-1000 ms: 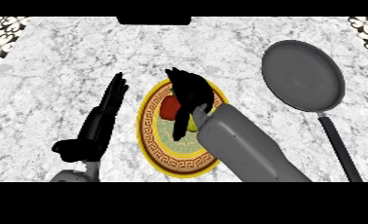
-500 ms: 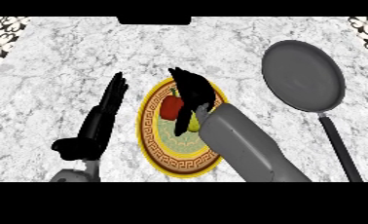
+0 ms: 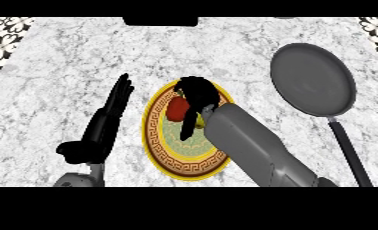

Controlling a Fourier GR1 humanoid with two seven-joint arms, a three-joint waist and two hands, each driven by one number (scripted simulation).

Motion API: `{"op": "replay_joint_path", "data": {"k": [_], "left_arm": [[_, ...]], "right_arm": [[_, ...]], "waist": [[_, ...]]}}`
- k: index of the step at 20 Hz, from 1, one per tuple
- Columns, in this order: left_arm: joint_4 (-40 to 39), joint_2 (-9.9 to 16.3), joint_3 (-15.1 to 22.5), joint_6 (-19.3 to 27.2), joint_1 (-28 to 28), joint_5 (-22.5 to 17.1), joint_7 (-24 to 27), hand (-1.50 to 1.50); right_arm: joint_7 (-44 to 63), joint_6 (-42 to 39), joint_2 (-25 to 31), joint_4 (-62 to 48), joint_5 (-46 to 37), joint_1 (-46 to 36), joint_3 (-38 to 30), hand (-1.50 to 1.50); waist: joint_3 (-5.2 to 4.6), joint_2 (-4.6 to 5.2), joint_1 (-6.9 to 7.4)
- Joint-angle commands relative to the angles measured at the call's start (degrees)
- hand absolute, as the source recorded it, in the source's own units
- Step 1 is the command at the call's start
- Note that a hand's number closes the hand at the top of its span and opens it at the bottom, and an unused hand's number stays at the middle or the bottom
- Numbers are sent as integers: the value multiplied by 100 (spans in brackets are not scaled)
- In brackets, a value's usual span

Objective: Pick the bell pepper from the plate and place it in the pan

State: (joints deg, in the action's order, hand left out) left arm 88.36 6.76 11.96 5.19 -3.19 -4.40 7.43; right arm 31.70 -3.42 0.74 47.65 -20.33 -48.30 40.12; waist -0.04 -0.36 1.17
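Note:
A red and yellow bell pepper [image 3: 177, 109] lies on the round yellow-rimmed plate [image 3: 164, 149] near the middle of the counter. My right hand [image 3: 196, 93] is over the plate, its fingers curled down round the pepper's right side and top, hiding part of it. My left hand [image 3: 107, 121] rests open just left of the plate, fingers straight and pointing away from me. The grey pan [image 3: 310, 81] sits at the right, its dark handle [image 3: 347, 149] running toward the lower right.
A dark object [image 3: 161, 21] sits at the counter's far edge, top centre. White marbled counter [image 3: 66, 59] spreads to the left and behind the plate.
My right hand has closed in on the pepper. The left hand and the pan have stayed put.

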Motion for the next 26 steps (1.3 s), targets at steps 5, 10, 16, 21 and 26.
{"op": "replay_joint_path", "data": {"k": [5,10,16,21,26], "left_arm": [[-262,-87,-77,-77,88,93,351,0],[194,189,-377,-300,-158,-147,-327,0],[183,-180,-88,35,8,168,-273,0],[-24,-18,-374,-40,-45,84,-122,0],[173,-156,-180,11,222,126,-212,0]], "right_arm": [[-443,210,-69,-522,-190,-4,595,150],[-833,543,-68,-706,-644,135,405,150],[292,1284,-68,-374,-893,-44,16,150],[1907,2177,-72,349,-1606,139,192,150],[2994,2099,339,1225,-2565,-383,219,150]], "waist": [[3,63,16],[5,44,-50],[4,25,-118],[0,-15,-211],[0,-47,-235]]}}
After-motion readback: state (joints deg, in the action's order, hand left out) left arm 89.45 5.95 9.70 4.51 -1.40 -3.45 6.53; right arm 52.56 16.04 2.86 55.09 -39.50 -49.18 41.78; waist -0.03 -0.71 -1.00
